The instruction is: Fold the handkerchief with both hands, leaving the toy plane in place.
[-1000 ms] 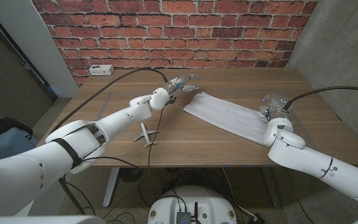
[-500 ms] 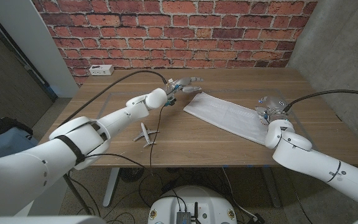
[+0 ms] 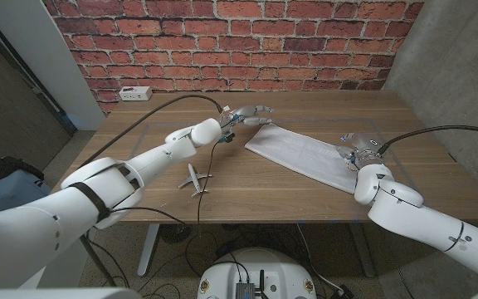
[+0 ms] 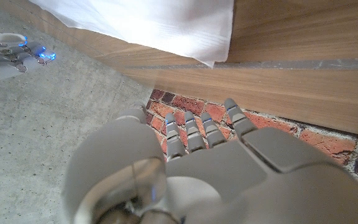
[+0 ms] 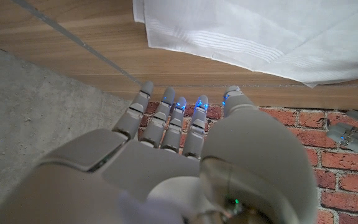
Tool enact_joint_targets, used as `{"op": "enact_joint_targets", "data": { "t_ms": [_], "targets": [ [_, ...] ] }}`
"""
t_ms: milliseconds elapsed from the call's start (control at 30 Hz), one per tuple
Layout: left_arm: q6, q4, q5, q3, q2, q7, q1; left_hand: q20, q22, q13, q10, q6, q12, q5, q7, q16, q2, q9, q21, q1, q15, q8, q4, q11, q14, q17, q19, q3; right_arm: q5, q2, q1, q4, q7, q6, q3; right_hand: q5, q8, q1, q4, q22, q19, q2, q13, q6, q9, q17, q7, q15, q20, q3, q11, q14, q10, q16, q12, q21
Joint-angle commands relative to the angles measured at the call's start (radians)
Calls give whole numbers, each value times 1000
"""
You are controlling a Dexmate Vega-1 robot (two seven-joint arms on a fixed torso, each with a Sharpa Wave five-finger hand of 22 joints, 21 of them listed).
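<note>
Handkerchief (image 3: 301,153), white and already folded into a long band, lies slantwise on the tabletop (image 3: 247,178) between the two hands. Left hand (image 3: 248,114) hovers just beside its far-left corner, fingers (image 4: 194,129) spread and holding nothing. Right hand (image 3: 358,148) sits at the cloth's near-right end, fingers (image 5: 169,118) extended and released. Toy plane (image 3: 193,179) rests well apart, near the front edge.

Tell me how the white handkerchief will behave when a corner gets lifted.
The handkerchief lies flat and thin on the table, so it will probably droop limply. It looks light, so it may slide on the smooth wood. Its stacked edges suggest layers that could separate.
</note>
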Motion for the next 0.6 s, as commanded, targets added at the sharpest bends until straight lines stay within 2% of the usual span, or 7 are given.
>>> {"op": "enact_joint_targets", "data": {
  "t_ms": [33,167,400,600],
  "targets": [
    [18,-77,2,-8,38,-63,26,-9,-1,1,30,28,14,1,7,-4,-4,0,-5,-22,-11,10,9,-3,-2,-1,-11,2,32,-12,-76,-59,-22,12,38,-7,-2,-29,14,2,-3,-7,0,-9,-1,3,7,-10,11,-5,6,-8,-6,3,-1,-8],
    [20,-98,5,-11,47,-73,34,-11,-2,-1,39,39,16,0,13,-4,-6,-1,-6,-32,-17,12,11,-2,-2,-4,-12,-1,47,-20,-99,-75,-24,17,51,-7,-1,-57,22,2,-7,-20,-1,-16,-1,2,7,-5,16,-18,21,-14,-14,1,-3,-12],
    [24,-124,5,-18,56,-87,49,-11,-4,-3,59,53,22,-1,17,1,-8,-2,-6,-48,-19,13,15,-1,15,-7,-9,-3,67,-38,-128,-104,-22,14,63,-5,-4,-91,30,3,-15,-39,-1,-39,-1,1,8,1,21,-35,23,-29,-30,-5,-6,-16],
    [36,-160,4,-25,70,-100,66,-10,-5,-4,68,60,23,-1,19,2,-8,-3,-6,-56,-18,13,16,1,21,-8,-7,-3,92,-60,-140,-130,-3,0,67,-1,-6,-105,27,3,-17,-56,-2,-67,-1,-4,6,10,25,-43,22,-47,-55,-13,-11,-19]
  ]
}}
